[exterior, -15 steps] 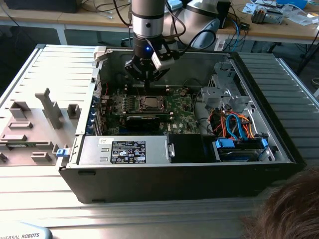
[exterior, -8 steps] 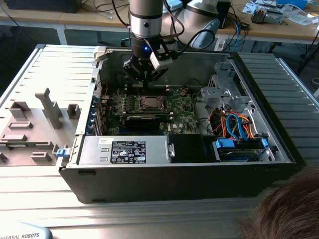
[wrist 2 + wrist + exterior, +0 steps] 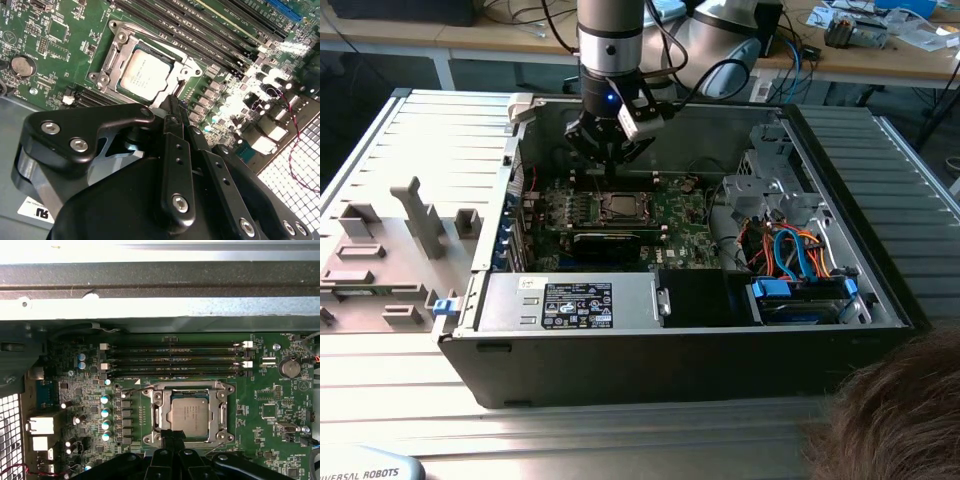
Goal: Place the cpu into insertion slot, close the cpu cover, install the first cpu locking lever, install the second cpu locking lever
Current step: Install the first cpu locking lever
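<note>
Several parts crowded the open grey metal computer case (image 3: 820, 150): a label-covered grey power supply box (image 3: 570, 300) along the near wall, black memory slots (image 3: 610, 243) beside the socket, and a tangle of orange and blue cables (image 3: 790, 250) toward the exterior view's right. Dark hair of a person (image 3: 900, 420) cut into the exterior view's lower right corner.

The black robot gripper (image 3: 610, 158) hung just over the green motherboard (image 3: 675, 215), beside the socket's far edge. The small square cpu with a dull silvery-grey top (image 3: 190, 412) sat in the socket, framed by the thin silvery cpu cover (image 3: 222, 412) lying flat around it. In the second wrist view the black fingers (image 3: 172, 112) stood pressed together just beside the socket edge, gripping nothing that I could make out.

The first wrist view added four long black memory slots (image 3: 172, 360) and a round silver coin battery (image 3: 289, 367).
</note>
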Controlling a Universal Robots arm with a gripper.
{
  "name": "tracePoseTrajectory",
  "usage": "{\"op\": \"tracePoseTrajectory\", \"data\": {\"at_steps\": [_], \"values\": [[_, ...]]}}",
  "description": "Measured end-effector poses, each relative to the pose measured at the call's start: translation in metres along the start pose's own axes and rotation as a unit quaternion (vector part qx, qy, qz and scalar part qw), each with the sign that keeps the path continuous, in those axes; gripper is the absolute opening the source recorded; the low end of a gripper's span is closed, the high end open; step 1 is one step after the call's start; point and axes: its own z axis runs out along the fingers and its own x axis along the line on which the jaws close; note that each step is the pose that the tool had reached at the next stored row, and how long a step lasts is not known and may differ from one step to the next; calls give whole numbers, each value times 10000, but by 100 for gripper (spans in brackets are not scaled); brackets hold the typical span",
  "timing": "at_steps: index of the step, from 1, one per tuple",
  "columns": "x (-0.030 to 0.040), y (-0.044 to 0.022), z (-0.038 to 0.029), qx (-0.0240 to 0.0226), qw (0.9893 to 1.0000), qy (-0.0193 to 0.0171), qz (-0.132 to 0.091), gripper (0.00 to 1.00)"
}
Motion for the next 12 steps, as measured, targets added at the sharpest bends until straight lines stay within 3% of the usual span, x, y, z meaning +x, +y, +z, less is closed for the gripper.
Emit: {"op": "tracePoseTrajectory", "data": {"at_steps": [12], "values": [[39,-1,-1,0,10000,0,0,11]]}}
